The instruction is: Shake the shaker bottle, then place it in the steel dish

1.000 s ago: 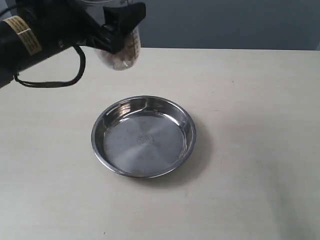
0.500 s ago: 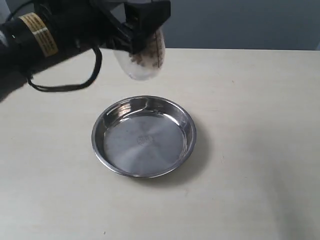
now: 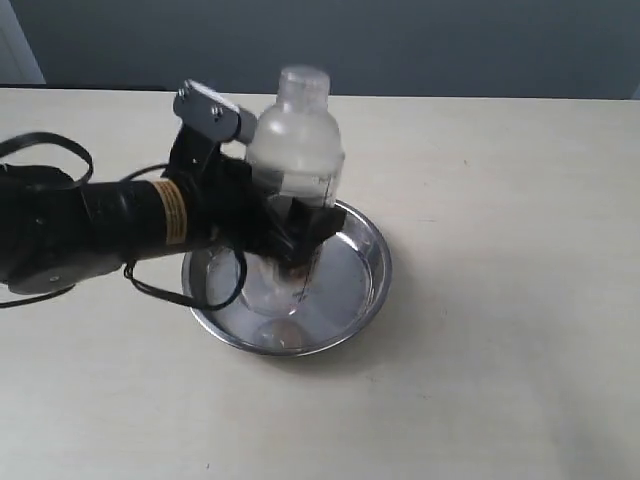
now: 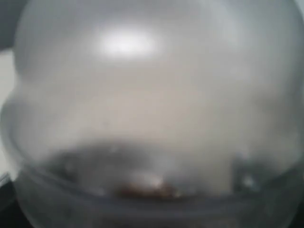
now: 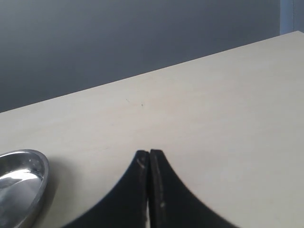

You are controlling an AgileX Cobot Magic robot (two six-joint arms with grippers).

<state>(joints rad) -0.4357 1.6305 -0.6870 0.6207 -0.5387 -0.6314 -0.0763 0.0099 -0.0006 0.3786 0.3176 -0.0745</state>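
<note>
Now lower, bottle [image 3: 295, 140] upright above dish [image 3: 379, 262]

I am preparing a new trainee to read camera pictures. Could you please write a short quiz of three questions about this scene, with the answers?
1. Which side's hand holds the shaker bottle? A) left B) right C) neither
2. True or false: the bottle is cap up, above the steel dish.
3. Fill in: the right hand is ____ and holds nothing.

Key: 1 A, the left hand. 2 True. 3 shut.
</note>
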